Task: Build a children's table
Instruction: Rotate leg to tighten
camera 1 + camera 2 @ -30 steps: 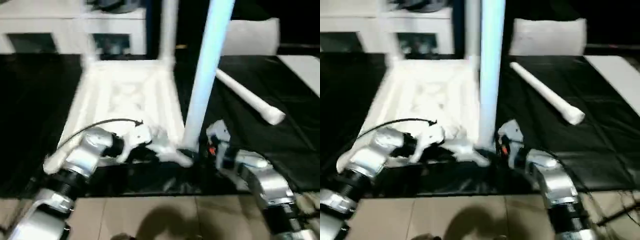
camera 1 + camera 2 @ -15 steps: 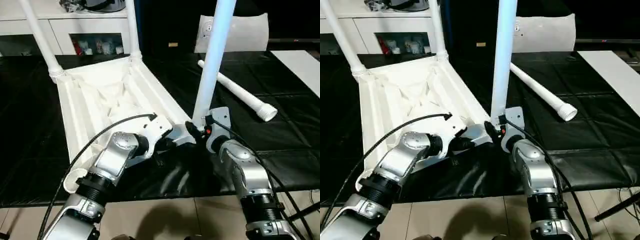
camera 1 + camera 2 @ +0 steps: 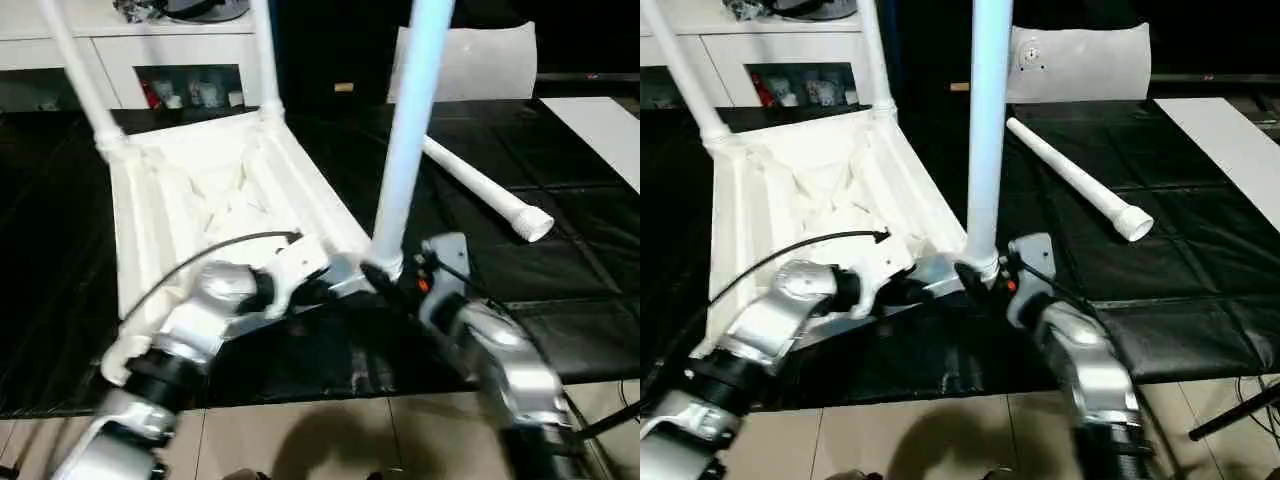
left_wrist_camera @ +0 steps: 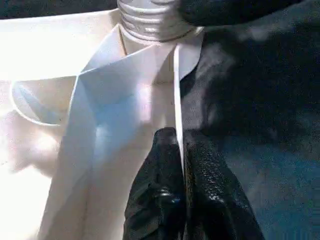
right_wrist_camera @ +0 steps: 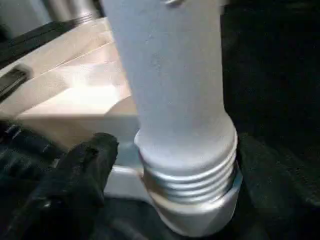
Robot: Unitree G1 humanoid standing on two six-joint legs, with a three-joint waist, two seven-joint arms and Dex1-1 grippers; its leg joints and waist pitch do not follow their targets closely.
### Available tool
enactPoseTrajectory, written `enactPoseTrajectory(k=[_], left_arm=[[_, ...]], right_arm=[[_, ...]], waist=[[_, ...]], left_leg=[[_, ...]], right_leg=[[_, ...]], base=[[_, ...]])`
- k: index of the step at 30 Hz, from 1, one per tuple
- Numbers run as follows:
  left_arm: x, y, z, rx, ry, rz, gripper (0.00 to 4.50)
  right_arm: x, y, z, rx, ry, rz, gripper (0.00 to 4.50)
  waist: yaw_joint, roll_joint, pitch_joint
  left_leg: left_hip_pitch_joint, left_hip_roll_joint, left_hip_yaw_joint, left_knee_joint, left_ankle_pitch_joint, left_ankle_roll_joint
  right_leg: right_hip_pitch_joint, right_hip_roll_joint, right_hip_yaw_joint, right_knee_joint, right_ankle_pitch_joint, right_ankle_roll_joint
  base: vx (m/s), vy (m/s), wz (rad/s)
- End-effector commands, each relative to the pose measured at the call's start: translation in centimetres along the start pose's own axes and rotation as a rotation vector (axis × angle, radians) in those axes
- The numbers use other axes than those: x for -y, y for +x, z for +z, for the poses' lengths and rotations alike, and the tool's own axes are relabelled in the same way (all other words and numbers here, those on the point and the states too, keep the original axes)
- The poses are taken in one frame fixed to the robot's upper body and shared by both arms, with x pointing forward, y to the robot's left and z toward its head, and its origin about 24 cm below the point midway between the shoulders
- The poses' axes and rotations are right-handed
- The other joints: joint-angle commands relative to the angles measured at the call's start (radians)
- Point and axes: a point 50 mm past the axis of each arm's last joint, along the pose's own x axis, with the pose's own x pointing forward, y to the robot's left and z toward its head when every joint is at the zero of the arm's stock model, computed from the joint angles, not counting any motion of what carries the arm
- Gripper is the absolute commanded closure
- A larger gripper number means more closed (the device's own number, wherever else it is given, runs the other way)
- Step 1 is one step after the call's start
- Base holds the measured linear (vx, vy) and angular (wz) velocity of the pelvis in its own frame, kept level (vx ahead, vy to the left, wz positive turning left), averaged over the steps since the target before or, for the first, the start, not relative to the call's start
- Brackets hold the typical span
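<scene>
- While the tabletop (image 3: 200,190) lay upside down on the black mat (image 3: 560,270), ribbed underside up, you had two legs already standing in the far corner sockets and a third leg (image 3: 405,150) upright in the near right socket (image 5: 195,210).
- Your left gripper (image 4: 181,165) was clenched on the thin rim wall of the tabletop just beside that socket, so the top was pinned for the screwing.
- Your right gripper (image 3: 985,275) sat at the foot of the third leg; both black fingers showed, one on each side of the threads, apart from the tube, so I judged the leg released.
- To finish this step well, you would have wanted to regrip low on the leg, keep it plumb, and turn until no threads remained, with the left hold kept firm so the top did not spin.
- Your right wrist view showed what the head views could not: several thread rings still exposed above the socket, so the leg was not fully seated.
- Your head views alone showed the fourth leg (image 3: 1075,180) lying loose on the mat to the far right, well apart from the tabletop, with the near left corner still unfilled.
</scene>
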Motion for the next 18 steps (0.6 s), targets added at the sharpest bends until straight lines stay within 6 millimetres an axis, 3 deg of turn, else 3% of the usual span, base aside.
enactPoseTrajectory(k=[1,3,4,8,18], left_arm=[[0.4,-0.3,0.2,0.013,0.076,-0.088,4.5],[0.5,-0.5,0.0,0.009,0.094,-0.118,4.5],[0.8,-0.8,-0.4,-0.005,0.127,-0.185,4.5],[1.2,-1.3,-1.0,-0.043,0.197,-0.306,4.5],[1.3,-2.0,-1.1,-0.12,0.333,-0.519,4.5]], right_arm=[[-0.7,-0.4,1.0,0.026,-0.04,0.13,0.04],[-0.4,-0.8,1.2,0.022,-0.059,0.154,0.04],[0.0,-1.4,1.6,0.006,-0.101,0.212,0.04],[0.4,-2.4,2.2,-0.045,-0.168,0.348,0.04],[0.5,-2.5,2.5,-0.214,-0.358,0.621,0.04]], waist=[[0.005,-0.002,-0.058],[0.006,-0.002,-0.058],[0.007,-0.008,-0.059],[0.021,-0.005,-0.059],[0.054,-0.012,-0.058]], left_leg=[[0.009,0.045,-0.014,-0.063,-0.282,0.032],[0.008,0.045,-0.014,-0.062,-0.268,0.041],[0.009,0.045,-0.012,-0.06,-0.267,0.047],[0.012,0.047,-0.011,-0.057,-0.262,0.054],[0.017,0.053,-0.008,-0.055,-0.253,0.044]], right_leg=[[0.047,-0.058,0.038,-0.076,-0.23,-0.187],[0.048,-0.059,0.037,-0.075,-0.214,-0.193],[0.047,-0.06,0.037,-0.075,-0.217,-0.196],[0.047,-0.061,0.037,-0.074,-0.227,-0.199],[0.042,-0.067,0.037,-0.066,-0.256,-0.207]], base=[[0.0,0.0,0.0],[0.0,0.0,0.0],[0.0,0.0,0.0],[0.0,0.0,0.0],[0.0,0.0,0.0]])
